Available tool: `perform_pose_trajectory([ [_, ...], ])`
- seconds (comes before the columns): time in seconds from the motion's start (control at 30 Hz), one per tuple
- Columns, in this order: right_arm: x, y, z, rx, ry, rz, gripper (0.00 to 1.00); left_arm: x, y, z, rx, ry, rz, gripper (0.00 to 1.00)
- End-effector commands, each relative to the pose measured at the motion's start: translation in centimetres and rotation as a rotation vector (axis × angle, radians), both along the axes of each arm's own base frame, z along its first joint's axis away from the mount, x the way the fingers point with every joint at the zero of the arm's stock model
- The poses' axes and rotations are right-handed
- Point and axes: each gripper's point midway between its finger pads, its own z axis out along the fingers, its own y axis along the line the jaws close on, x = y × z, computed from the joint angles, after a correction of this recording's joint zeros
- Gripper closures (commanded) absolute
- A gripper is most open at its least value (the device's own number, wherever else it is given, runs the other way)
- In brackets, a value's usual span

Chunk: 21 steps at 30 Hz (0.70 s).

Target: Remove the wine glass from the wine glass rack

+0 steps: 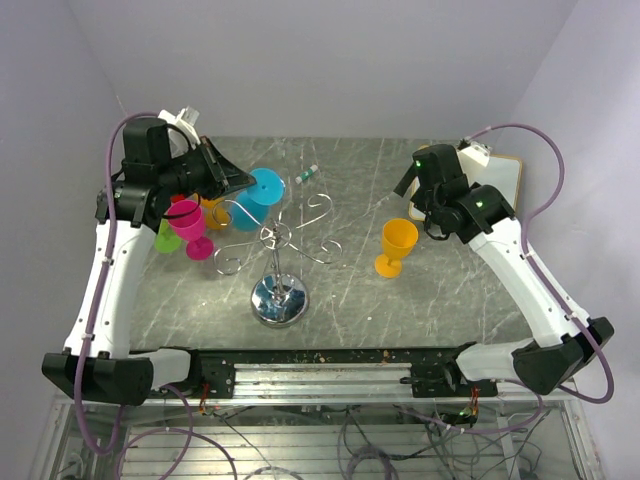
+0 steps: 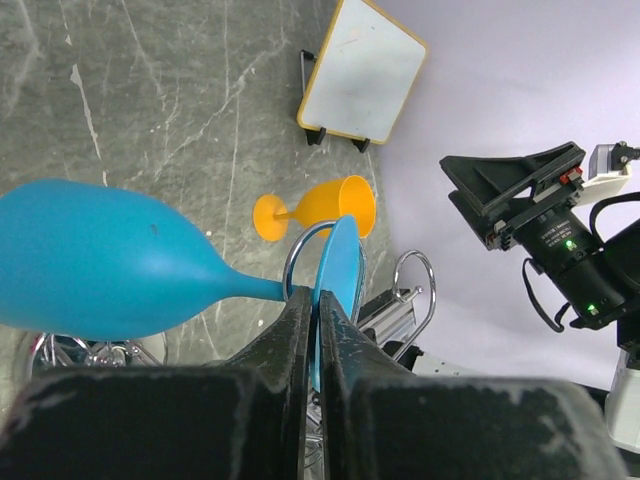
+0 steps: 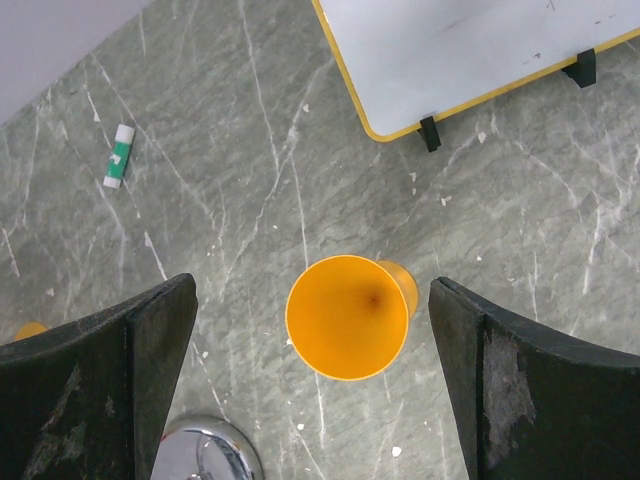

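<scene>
The chrome wine glass rack [image 1: 278, 298] stands mid-table on its round mirrored base. A blue wine glass [image 1: 262, 193] hangs upside down at the rack's upper left hook. My left gripper [image 1: 238, 182] is shut on the glass's flat foot [image 2: 340, 262], with its bowl [image 2: 100, 262] hanging down. A chrome hook curl [image 2: 296, 252] sits around the stem right at the foot. My right gripper [image 1: 428, 205] is open and empty, high above an upright orange wine glass [image 3: 347, 317] that stands on the table, its fingers [image 3: 160, 340] wide apart.
Pink [image 1: 188, 222], green [image 1: 167, 238] and another orange glass [image 1: 215, 212] are bunched at the left, under my left arm. A small whiteboard [image 1: 505, 178] stands at the back right. A glue stick [image 1: 307, 175] lies at the back. The rack's curled arms [image 1: 320, 212] spread around its post.
</scene>
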Motion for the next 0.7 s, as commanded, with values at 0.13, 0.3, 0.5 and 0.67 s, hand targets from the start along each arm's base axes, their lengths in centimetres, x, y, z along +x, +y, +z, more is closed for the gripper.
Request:
perform_pose_trajectory([
  [0.13,-0.5,-1.1,0.5,-0.009,-0.020,-0.040,0.00,-0.9,-1.0,5.3,-0.132,-0.151,-0.024,0.93],
  [0.3,-0.7,-1.3,0.6,-0.009,-0.021,-0.046,0.00,-1.0,-1.4,6.1,-0.191,-0.157,-0.029,0.93],
  [0.5,-0.9,-1.5,0.7,-0.004,-0.027,-0.052,0.00,-0.7,-1.4,6.0,-0.196,-0.148,-0.028,0.93],
  [0.67,-1.0,-1.5,0.8,-0.002,-0.026,-0.055,0.00,-0.9,-1.9,5.7,-0.208,-0.135,-0.069,0.93],
])
